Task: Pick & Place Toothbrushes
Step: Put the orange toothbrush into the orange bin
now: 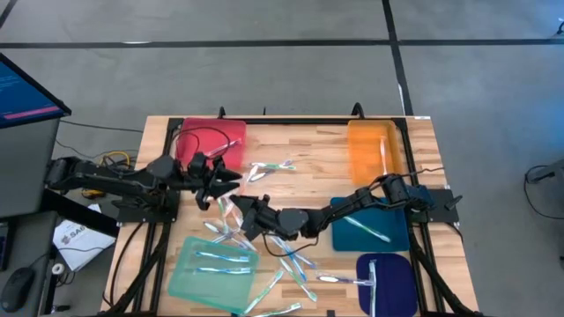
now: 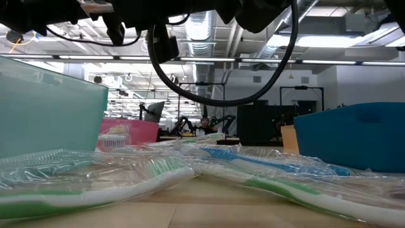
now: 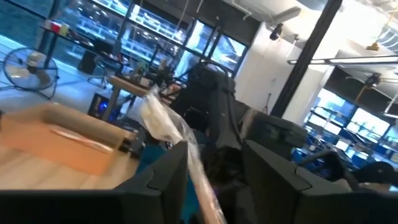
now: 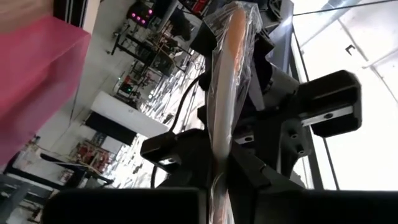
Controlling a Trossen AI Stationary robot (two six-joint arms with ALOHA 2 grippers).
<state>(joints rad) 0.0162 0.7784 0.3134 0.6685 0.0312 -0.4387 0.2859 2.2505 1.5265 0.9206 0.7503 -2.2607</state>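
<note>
No legible text anywhere; white paper sheet (image 1: 75, 239) beside table bears unreadable dark print

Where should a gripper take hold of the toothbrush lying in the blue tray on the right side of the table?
Probably mid-handle, coming straight down from above. The toothbrush lies flat and alone on the blue tray, slanted across it, so the fingers should close across its thin width, turned to match that slant. Nothing else shows beside it in the tray. The right arm reaches over the tray's far edge, though.

toothbrushes (image 1: 291, 260) | wrapped in clear film, white/blue/green | scattered mid-table, several lying in trays | one raised between arms
</note>
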